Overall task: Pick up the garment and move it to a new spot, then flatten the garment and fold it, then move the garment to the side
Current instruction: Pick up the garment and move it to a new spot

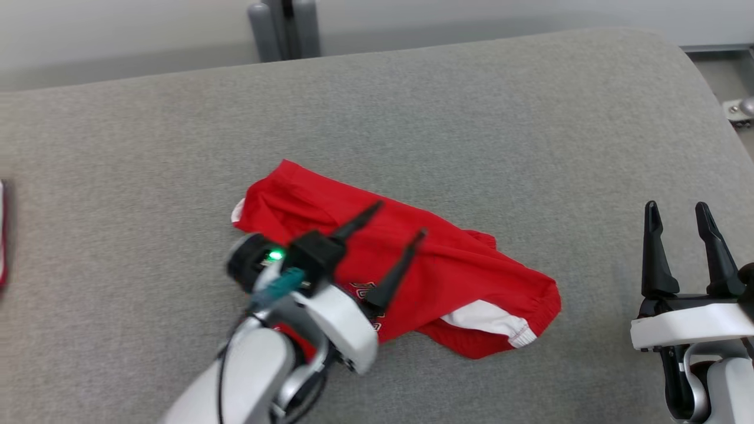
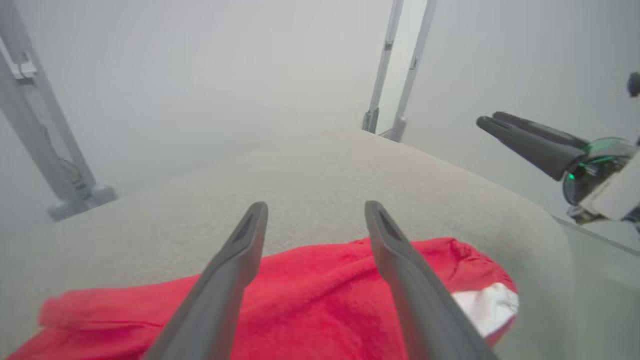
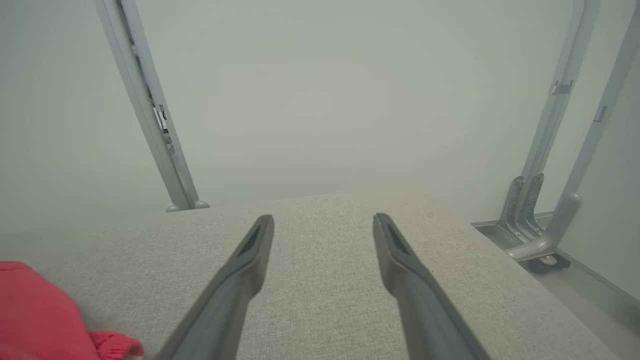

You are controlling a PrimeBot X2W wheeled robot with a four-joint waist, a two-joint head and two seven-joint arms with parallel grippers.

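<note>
1. At the middle of the grey fabric-covered surface point(image 1: 471, 118) lies the garment point(image 1: 465, 277): red, crumpled, stretched slantwise from far-left to near-right in the head view. It is not flat; there are creases along its length.
2. A white lining point(image 1: 489, 321) shows at the garment's near-right hem. A sliver of white also shows at its far-left corner. Some lettering point(image 1: 362, 288) sits beside the left arm, too small to read.
3. The left end effector point(image 1: 399, 219) is over the garment's left half, fingers pointing far-right. Its jaws are spread wide with nothing between them. In the left wrist view both fingers point(image 2: 230, 280) run above the red cloth with bare cloth in the gap. I cannot tell whether the tips touch the fabric.
4. The right end effector point(image 1: 676, 206) is at the lower right of the head view, well apart from the garment. Its jaws are fully apart and hold nothing. The right wrist view shows bare grey surface between its fingers point(image 3: 400, 260) and a red edge of the garment at lower left.
5. A second red item point(image 1: 3, 235) is cut off at the left edge of the head view, so I cannot identify it.
6. Grey metal frame posts point(image 1: 283, 29) stand beyond the far edge of the surface.
</note>
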